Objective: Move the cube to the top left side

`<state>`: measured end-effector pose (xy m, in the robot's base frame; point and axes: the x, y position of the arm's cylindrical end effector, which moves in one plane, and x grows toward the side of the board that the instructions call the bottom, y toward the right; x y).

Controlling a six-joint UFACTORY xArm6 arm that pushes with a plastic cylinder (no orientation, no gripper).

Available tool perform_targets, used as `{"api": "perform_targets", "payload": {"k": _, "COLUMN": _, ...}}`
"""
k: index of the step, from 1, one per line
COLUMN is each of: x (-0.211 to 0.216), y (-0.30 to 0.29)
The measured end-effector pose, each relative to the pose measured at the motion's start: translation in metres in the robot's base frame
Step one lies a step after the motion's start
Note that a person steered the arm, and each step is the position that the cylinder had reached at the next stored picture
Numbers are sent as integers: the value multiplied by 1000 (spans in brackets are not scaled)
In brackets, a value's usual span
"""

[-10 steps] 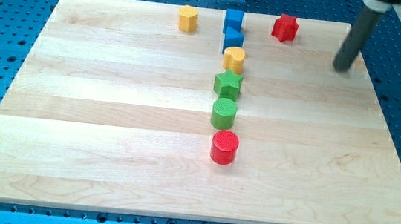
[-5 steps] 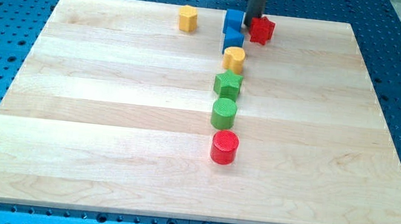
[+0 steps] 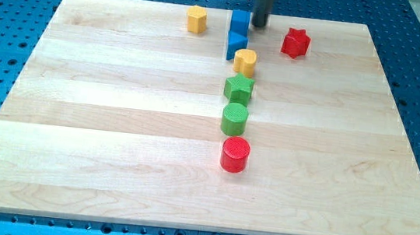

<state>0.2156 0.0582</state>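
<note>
The blue cube (image 3: 240,20) sits near the view's top edge, at the head of a column of blocks. My tip (image 3: 259,25) stands just to its right, close to or touching its right side. Below the cube lies a blue wedge-shaped block (image 3: 235,46), touching it. A yellow hexagonal block (image 3: 197,19) stands to the cube's left. A red star (image 3: 296,43) lies to the right of my tip, apart from it.
Down the column below the blue blocks stand a yellow heart (image 3: 245,62), a green star (image 3: 239,88), a green cylinder (image 3: 234,119) and a red cylinder (image 3: 235,154). The wooden board (image 3: 100,122) is edged by blue perforated table.
My tip swept from the far right to beside the blue cube. The red star shifted left, then ended lower right. The cube and blue wedge moved slightly left.
</note>
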Motion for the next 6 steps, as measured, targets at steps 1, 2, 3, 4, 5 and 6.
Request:
{"api": "perform_targets", "payload": {"k": 1, "x": 37, "y": -49}}
{"api": "perform_targets", "payload": {"k": 2, "x": 51, "y": -11}}
{"api": "perform_targets", "payload": {"k": 3, "x": 41, "y": 24}}
{"api": "perform_targets", "payload": {"k": 4, "x": 32, "y": -35}}
{"api": "perform_targets", "payload": {"k": 5, "x": 68, "y": -120}}
{"api": "perform_targets", "payload": {"k": 6, "x": 107, "y": -102}}
